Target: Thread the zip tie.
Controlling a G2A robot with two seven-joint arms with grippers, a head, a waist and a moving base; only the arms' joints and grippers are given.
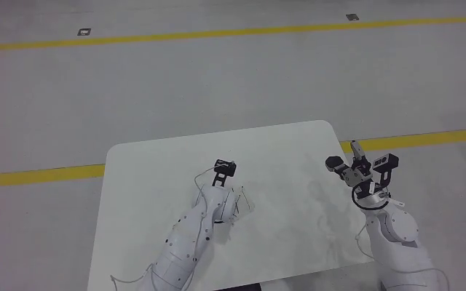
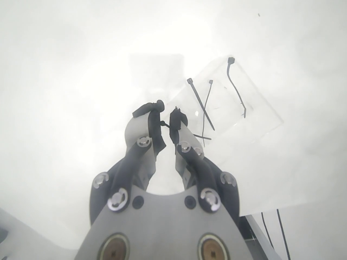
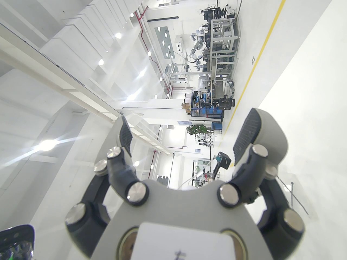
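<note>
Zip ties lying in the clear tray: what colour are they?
The zip ties are black, clearest in the left wrist view.

In the left wrist view, glare washes out the bench [image 2: 81, 55] and leaves the walls of the clear container [image 2: 267, 109] faint. The left end effector [image 2: 166, 114] covers one end of a zip tie [image 2: 202, 137]; whether it grips the thin dark strip [image 2: 164, 124] cannot be determined. In the right wrist view, the right end effector [image 3: 187, 125] covers part of another tie [image 3: 292, 188].
</note>
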